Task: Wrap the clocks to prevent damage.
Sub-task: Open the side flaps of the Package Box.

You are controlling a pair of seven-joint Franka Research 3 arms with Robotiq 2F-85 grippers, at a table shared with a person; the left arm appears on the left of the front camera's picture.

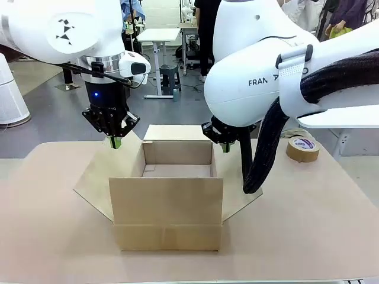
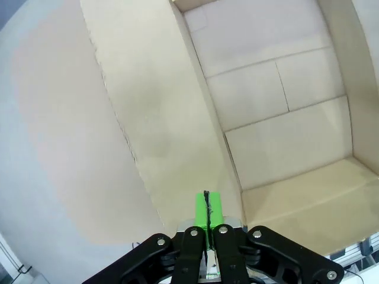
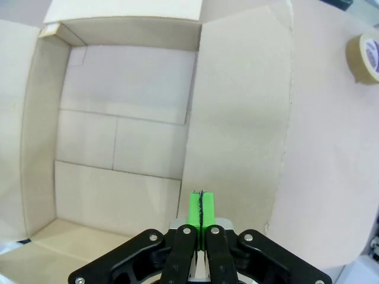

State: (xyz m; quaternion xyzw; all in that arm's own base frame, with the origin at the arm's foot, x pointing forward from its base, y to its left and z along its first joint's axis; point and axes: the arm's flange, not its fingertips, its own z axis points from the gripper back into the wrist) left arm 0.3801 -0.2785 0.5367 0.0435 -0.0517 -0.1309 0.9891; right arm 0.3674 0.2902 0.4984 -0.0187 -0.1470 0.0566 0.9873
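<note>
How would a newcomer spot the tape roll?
Find the open cardboard box mid-table. Beyond its right flap, near the table's far right edge, lies the tape roll. It's the only round thing: brown, with purple print on its core.

Robotics lab on an open workshop floor: two white robot arms, the left arm (image 1: 59, 29) and the right arm (image 1: 254, 77), the latter lettered "FRAN" and trailing a black cable hose (image 1: 265, 148), hang over a beige desk (image 1: 53, 236). The desk carries an open cardboard box (image 1: 166, 207) and, at two o'clock, a roll of brown packing tape (image 1: 302, 149). Beyond the desk, a bare grey floor (image 1: 47, 124) runs to a white worktable (image 1: 159, 34) at twelve o'clock, with a stool (image 1: 169, 74) by it. A person (image 1: 207, 23) stands among further tables at one o'clock.
</note>
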